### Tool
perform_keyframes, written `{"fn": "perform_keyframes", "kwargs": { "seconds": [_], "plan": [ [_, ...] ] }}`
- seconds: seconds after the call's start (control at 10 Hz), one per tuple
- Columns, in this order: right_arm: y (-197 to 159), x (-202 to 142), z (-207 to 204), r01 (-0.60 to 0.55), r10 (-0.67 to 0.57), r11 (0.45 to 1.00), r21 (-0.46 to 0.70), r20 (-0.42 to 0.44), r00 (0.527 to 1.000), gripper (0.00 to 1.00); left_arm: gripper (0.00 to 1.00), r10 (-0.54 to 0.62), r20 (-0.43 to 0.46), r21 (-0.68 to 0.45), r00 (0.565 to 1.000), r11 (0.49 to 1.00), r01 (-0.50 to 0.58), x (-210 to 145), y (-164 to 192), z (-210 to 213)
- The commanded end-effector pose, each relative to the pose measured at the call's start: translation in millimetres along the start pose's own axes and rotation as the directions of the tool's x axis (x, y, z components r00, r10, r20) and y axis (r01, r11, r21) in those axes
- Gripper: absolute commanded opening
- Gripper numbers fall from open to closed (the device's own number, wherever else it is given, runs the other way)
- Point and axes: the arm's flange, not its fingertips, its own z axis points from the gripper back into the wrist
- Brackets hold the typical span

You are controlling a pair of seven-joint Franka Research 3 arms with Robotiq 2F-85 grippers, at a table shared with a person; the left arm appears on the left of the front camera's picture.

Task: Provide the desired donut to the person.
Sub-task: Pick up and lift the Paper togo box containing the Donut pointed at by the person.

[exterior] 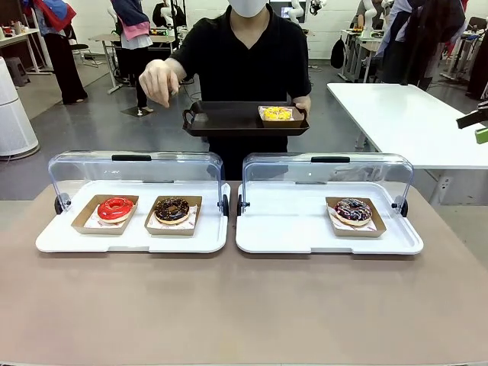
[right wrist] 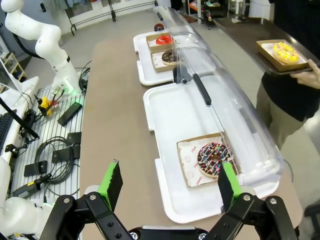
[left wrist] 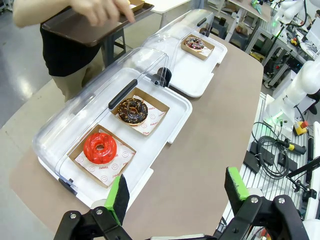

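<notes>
The person [exterior: 244, 53] stands at the far side holding a dark serving tray [exterior: 229, 122] with a yellow donut [exterior: 276, 113] in a paper box. Their other hand [exterior: 156, 80] hangs above the left white tray [exterior: 130, 240], fingers pointing down. That tray holds a red glazed donut [exterior: 116, 207] [left wrist: 100, 148] and a chocolate donut [exterior: 172, 210] [left wrist: 132, 110]. On the right white tray [exterior: 290, 236] lies a sprinkled chocolate donut [exterior: 352, 210] [right wrist: 215, 159]. My left gripper [left wrist: 177, 192] is open, held high by the table's left end. My right gripper [right wrist: 167, 185] is open near the sprinkled donut's tray.
Both trays have clear hinged lids [exterior: 137, 171] [exterior: 328, 171] standing open at the back. Bare brown tabletop [exterior: 244, 305] stretches in front of the trays. A white table [exterior: 404, 114] stands behind at the right. Cables and another white arm [right wrist: 45, 40] sit beside the table.
</notes>
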Motion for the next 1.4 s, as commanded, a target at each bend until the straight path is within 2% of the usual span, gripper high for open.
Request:
{"fn": "perform_keyframes", "kwargs": {
  "seconds": [0.0,1.3],
  "plan": [
    [-0.3,-1.6,-0.9,0.008,-0.008,1.000,-0.007,-0.001,1.000,1.00,1.00,-0.009,-0.004,-0.005,1.000,1.000,0.009,-0.7,-0.5,0.6],
    [-0.3,-1.6,-0.9,0.008,-0.008,1.000,-0.007,-0.001,1.000,1.00,1.00,-0.009,-0.004,-0.005,1.000,1.000,0.009,-0.7,-0.5,0.6]
  ]
}}
